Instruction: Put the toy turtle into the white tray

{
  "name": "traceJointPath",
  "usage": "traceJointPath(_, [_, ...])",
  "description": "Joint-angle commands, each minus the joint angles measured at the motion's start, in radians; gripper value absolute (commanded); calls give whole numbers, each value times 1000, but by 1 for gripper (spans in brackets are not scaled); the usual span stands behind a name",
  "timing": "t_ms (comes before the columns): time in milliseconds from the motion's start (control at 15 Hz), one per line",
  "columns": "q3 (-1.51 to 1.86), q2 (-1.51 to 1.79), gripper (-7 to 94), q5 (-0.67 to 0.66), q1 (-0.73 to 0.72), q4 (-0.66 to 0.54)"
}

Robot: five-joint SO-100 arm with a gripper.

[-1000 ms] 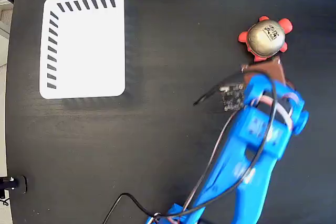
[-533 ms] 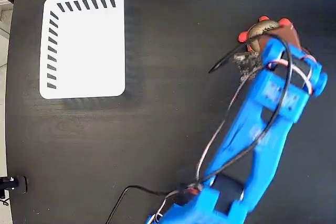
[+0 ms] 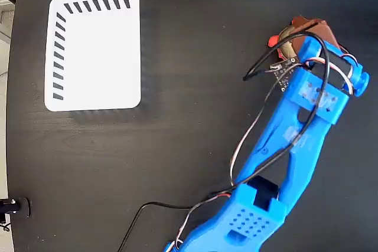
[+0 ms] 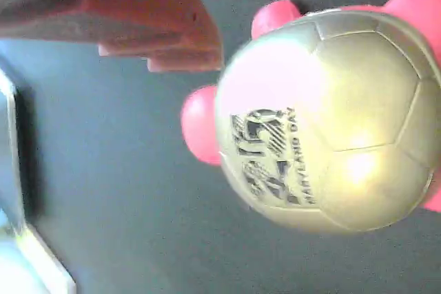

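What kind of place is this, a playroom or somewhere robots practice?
Probably a robot practice table, not a playroom. A blue robot arm with loose wires stands on a bare black table, and only a toy turtle and a white tray are laid out for it.

The arm (image 3: 295, 140) is bright blue plastic, its lowest block near the bottom edge of the fixed view dotted with a grid of small holes. Black, white and red cables loop along it (one black lead trails off at lower left). Its gripper (image 3: 309, 31) fingers are brown-red, one filling the wrist view's upper left.
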Motion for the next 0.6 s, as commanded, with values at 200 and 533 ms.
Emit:
traceJointPath(200, [-175,-86,56,-129,31,35])
traceJointPath(533, [-279,-167,61,-172,80,43])
